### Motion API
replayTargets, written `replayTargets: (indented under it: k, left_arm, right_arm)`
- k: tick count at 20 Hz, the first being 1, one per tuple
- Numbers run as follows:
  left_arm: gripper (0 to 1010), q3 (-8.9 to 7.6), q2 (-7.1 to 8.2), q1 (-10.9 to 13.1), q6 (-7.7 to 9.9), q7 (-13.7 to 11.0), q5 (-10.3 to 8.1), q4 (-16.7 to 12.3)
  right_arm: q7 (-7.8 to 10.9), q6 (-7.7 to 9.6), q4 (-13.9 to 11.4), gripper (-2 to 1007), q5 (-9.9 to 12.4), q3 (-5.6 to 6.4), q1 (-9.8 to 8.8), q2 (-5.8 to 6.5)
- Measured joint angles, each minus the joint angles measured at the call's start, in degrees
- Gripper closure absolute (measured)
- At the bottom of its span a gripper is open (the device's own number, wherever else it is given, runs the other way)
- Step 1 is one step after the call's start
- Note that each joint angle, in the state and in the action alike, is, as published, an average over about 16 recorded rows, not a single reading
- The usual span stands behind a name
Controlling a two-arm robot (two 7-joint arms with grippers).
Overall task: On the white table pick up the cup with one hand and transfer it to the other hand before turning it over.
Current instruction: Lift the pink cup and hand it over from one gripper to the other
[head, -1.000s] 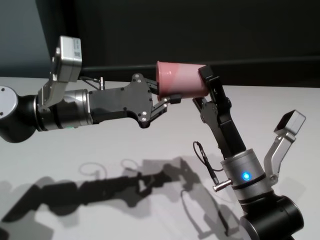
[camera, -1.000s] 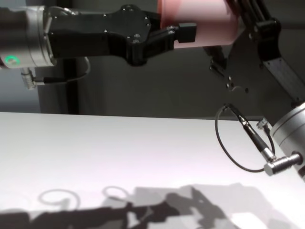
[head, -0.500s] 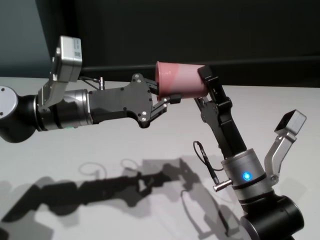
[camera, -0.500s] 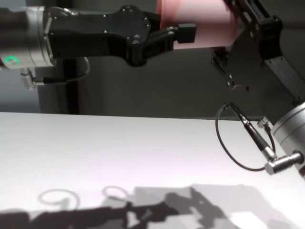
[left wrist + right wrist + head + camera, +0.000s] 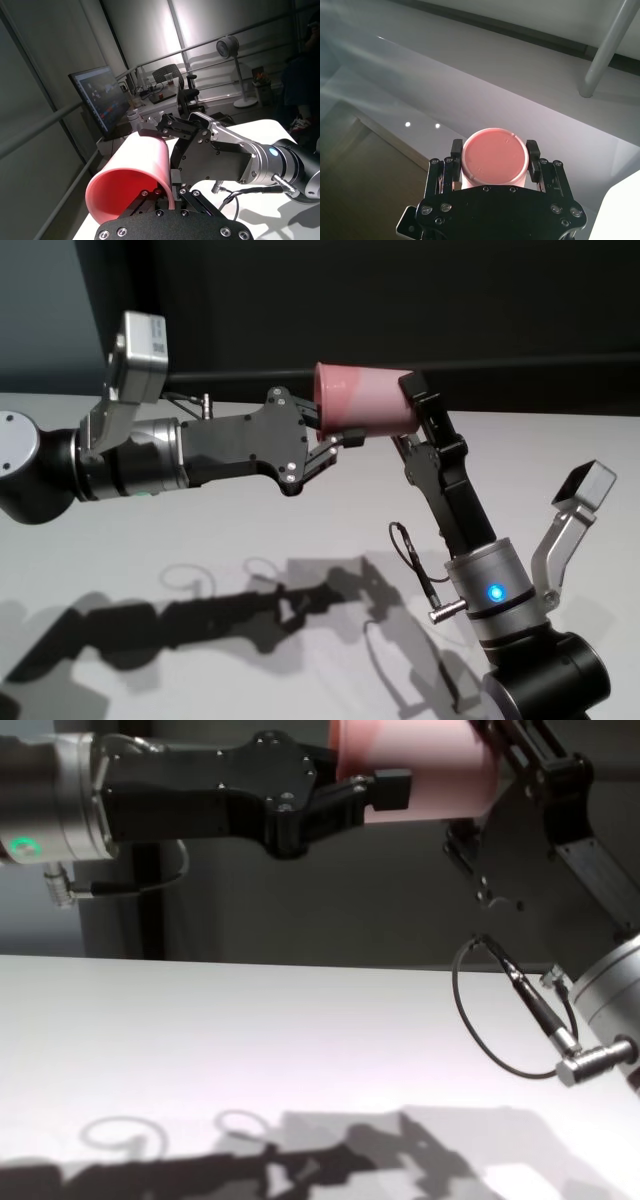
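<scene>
The pink cup (image 5: 360, 395) lies on its side in mid-air, high above the white table (image 5: 200, 540). My left gripper (image 5: 335, 418) reaches in from the left and is shut on the cup's wall at the rim end. The left wrist view looks into the cup's open mouth (image 5: 132, 170). My right gripper (image 5: 405, 415) comes up from the lower right, with its fingers closed on either side of the base end. The right wrist view shows the cup's flat base (image 5: 495, 157) between its two fingers. The chest view shows the cup (image 5: 410, 765) at the top edge.
The arms cast shadows on the table (image 5: 250, 1040) below. A black cable (image 5: 500, 1020) loops off the right wrist. A dark wall stands behind the table's far edge.
Both arms and the cup have stayed in place. The left grip is the same, but the right gripper has closed on the cup's base end.
</scene>
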Motion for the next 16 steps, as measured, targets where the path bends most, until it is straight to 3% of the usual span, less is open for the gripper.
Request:
replayTargets:
  k: [9, 16]
  left_arm:
    - [971, 0.0, 0.0, 0.0, -0.01, -0.01, -0.01, -0.01]
    - [897, 0.0, -0.01, 0.0, -0.03, -0.03, -0.02, -0.04]
  right_arm:
    - [-0.02, 0.04, -0.02, 267, -0.02, 0.02, -0.03, -0.01]
    - [-0.09, 0.07, -0.03, 267, -0.05, 0.02, -0.05, -0.01]
